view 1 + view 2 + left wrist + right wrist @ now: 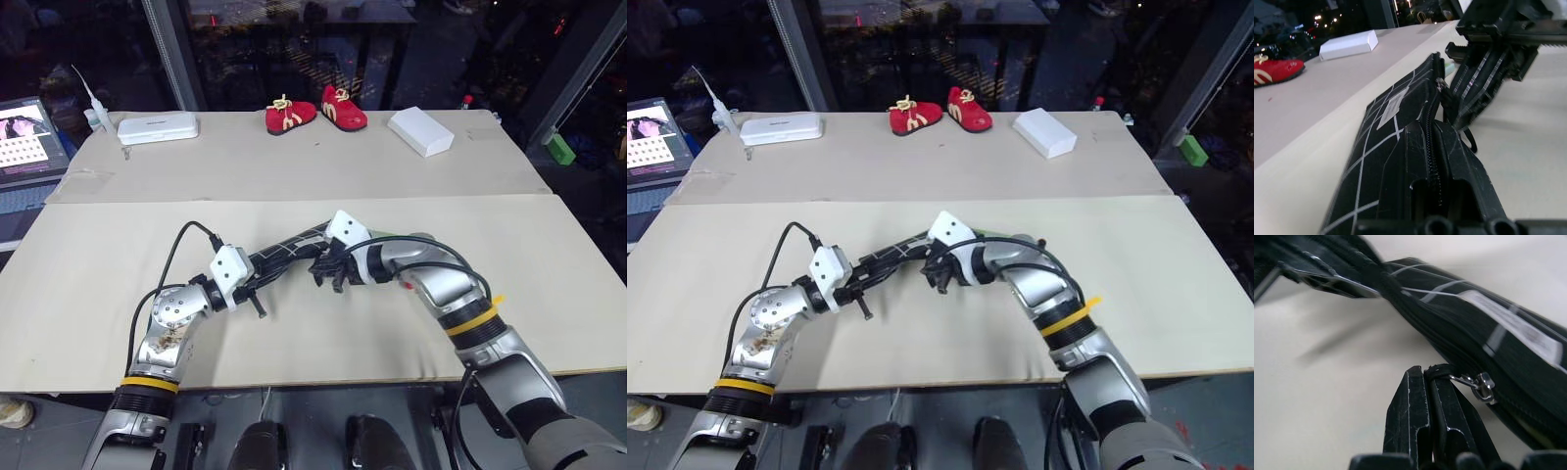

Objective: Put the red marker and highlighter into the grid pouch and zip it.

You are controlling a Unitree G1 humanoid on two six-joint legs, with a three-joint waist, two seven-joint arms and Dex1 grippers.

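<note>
The grid pouch (294, 245), black with white lines and a small white label (1391, 105), is held between both grippers just above the table's middle. My left gripper (257, 276) is shut on the pouch's near end, its fingers (1459, 181) clamped along the zipper seam. At the other end, my right gripper (328, 269) is shut on the black zipper pull tab (1437, 372), which hangs from the silver slider (1481, 384). The red marker and the highlighter are hidden. A pale green sliver (1448, 68) shows at the pouch's far end; I cannot tell what it is.
A pair of small red shoes (315, 115), a white box (421, 130) and a white case (157, 127) lie along the table's far side. A laptop (29, 142) stands at the far left. A green block (560, 149) sits beyond the right edge.
</note>
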